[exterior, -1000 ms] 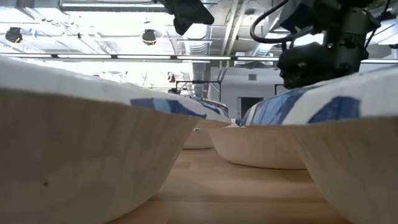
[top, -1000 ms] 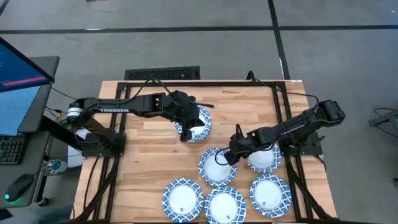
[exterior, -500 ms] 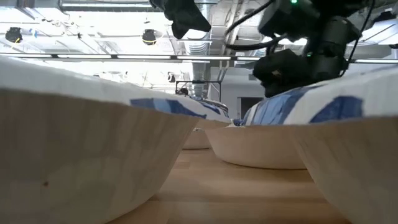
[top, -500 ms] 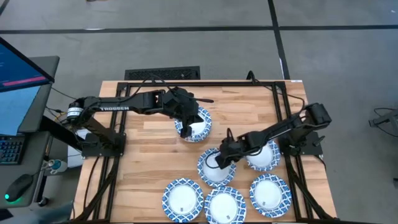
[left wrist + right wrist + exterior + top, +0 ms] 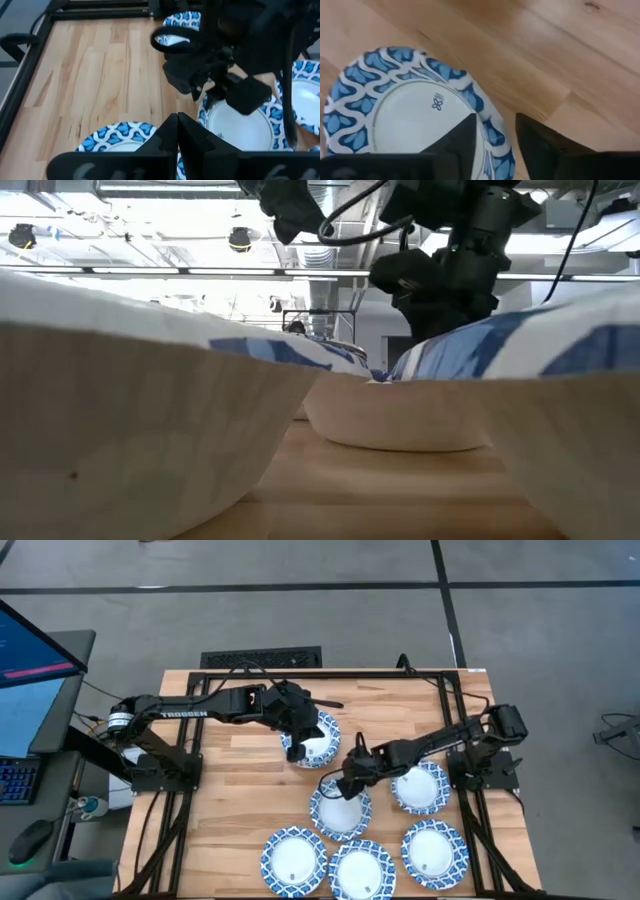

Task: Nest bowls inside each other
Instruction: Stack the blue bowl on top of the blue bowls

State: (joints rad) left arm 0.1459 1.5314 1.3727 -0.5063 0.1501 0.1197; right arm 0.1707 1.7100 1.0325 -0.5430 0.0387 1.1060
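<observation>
Bench [image 5: 240,780]: light wood slab w/ black frame, fills centre of the high view. Six bowls on it, all apart, none nested yet.

Left arm reaches in from frame left; left gripper [image 5: 296,747] sits at the near edge of the upper bowl [image 5: 322,730], centre of frame. Its fingers [image 5: 170,135] are pressed together, no gap, in the left wrist view. Whether a rim is pinched between them: can't tell.

Right arm comes in from frame right, across the right-hand bowl [image 5: 420,790]. Right gripper [image 5: 347,780] is over the upper edge of the middle bowl [image 5: 338,812]. Right wrist view: its two fingers [image 5: 457,137] stand apart, one inside the patterned rim, one outside on bare wood, i.e. straddling the rim, not seen clamped.

Bottom row, lower part of frame: lower-left bowl [image 5: 293,858], lower-centre bowl [image 5: 362,868], lower-right bowl [image 5: 435,850].

Handling (judgement): look like paper/thin disposable bowls, so v. light, walls flex, rim may crumple if squeezed hard. Low friction on wood, so likely to slide rather than lift if nudged. Best hold prob. the rim: one finger in, one out, pinch on the blue band, moderate force. Shallow flared sides should self-centre when dropped into the next bowl. Risk: bowl tilts or swings from a one-point rim hold.
</observation>
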